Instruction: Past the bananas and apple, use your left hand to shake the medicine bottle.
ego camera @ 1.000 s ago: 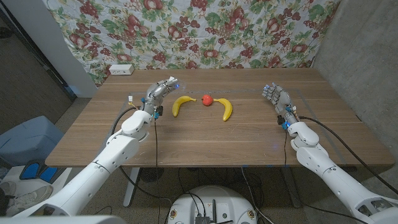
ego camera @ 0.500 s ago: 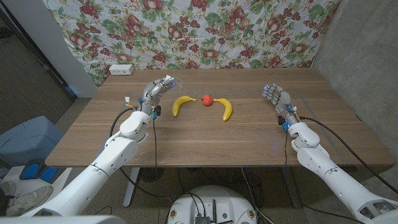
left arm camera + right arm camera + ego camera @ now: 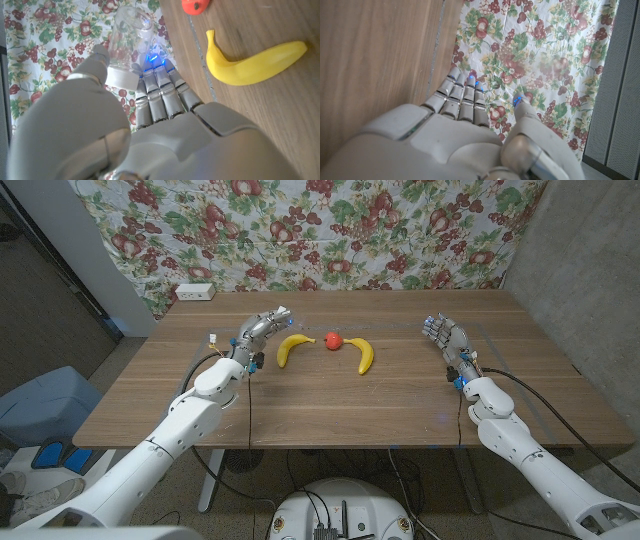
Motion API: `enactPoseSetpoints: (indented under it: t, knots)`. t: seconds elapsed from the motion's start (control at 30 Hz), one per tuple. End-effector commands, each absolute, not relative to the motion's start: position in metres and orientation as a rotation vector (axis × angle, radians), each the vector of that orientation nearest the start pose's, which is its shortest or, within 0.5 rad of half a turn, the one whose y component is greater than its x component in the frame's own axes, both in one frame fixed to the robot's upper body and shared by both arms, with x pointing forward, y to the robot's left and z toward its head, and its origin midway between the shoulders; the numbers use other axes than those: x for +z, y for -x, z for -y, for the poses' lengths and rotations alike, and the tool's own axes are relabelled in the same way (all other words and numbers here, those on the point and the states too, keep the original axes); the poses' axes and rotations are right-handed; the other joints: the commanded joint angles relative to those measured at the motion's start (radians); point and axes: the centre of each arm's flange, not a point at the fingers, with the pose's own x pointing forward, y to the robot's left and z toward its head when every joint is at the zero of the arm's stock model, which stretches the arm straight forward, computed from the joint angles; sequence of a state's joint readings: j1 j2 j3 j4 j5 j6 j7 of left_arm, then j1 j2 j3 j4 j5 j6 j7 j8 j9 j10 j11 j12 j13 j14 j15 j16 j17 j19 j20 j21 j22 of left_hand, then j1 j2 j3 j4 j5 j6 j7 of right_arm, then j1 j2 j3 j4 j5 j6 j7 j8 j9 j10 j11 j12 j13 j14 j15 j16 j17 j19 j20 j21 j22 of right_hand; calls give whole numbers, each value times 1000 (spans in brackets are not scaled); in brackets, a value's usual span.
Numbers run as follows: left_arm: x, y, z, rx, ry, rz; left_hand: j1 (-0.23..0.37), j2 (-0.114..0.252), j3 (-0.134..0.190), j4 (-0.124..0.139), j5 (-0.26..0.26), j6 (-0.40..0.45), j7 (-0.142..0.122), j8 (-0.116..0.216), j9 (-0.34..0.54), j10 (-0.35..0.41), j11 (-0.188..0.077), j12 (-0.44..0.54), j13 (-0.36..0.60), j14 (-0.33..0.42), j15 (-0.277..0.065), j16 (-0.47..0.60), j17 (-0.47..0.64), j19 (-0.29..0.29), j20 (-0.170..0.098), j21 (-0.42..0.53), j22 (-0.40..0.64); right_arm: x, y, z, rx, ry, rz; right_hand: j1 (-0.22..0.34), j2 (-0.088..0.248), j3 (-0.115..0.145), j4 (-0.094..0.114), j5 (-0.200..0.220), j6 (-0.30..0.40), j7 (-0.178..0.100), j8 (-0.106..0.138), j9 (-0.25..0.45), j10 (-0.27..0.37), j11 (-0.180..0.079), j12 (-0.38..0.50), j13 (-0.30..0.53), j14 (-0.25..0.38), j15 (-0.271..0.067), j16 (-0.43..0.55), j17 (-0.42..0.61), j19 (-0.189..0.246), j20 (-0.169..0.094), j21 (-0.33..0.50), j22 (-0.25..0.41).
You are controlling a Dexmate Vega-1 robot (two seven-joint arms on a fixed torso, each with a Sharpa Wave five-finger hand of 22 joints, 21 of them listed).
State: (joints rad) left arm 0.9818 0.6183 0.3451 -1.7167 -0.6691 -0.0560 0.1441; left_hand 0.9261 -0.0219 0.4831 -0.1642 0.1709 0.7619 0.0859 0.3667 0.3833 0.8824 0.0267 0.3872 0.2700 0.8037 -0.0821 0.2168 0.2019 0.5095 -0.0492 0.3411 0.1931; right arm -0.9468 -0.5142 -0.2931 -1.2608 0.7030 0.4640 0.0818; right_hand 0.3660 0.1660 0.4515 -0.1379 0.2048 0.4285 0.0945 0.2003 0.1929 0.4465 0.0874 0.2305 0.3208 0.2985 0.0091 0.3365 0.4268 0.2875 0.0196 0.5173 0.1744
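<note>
My left hand [image 3: 258,328] is raised above the table's back left part and holds a clear medicine bottle [image 3: 130,27] with a white cap [image 3: 120,77] between thumb and fingers. In the head view the bottle [image 3: 283,313] sticks out of the fingertips towards the left banana [image 3: 290,348]. A red apple [image 3: 333,340] lies between that banana and a second banana [image 3: 364,355]. The left wrist view has a banana [image 3: 255,62] and the apple [image 3: 196,5] on the wood beside the hand. My right hand [image 3: 445,338] stands at the right with fingers apart and holds nothing.
A white box [image 3: 193,292] sits at the table's back left edge. A floral cloth [image 3: 330,230] hangs behind the table. A blue object [image 3: 45,405] stands on the floor to the left.
My left hand with the bottle swung a little left, then back right towards the left banana. The fruit and my right hand have stayed put.
</note>
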Motion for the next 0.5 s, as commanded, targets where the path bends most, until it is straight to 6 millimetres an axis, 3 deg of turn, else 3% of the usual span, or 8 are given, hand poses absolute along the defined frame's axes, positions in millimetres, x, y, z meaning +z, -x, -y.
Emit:
enactPoseSetpoints:
  t: [0.03,0.5]
  knots:
    - [-15,-602,-233,-361,-61,462,188,202,9,1,4,112,-44,5,9,215,-186,3,116,0,-153,-2,2,-2,-9,4,2,-65,-629,333,151,-109,674,9,-3,3,-6,10,8,0,5,5,4,0,3,0,5,-1,2,1,10,0,-8,2]
    - [-22,-601,-225,-402,-89,433,188,202,10,0,4,112,-43,4,11,214,-186,1,118,-1,-153,-2,2,-5,-9,5,2,-68,-624,334,151,-107,677,10,-3,3,-6,10,7,-1,5,5,1,-3,2,0,5,-4,1,0,11,-2,-16,3]
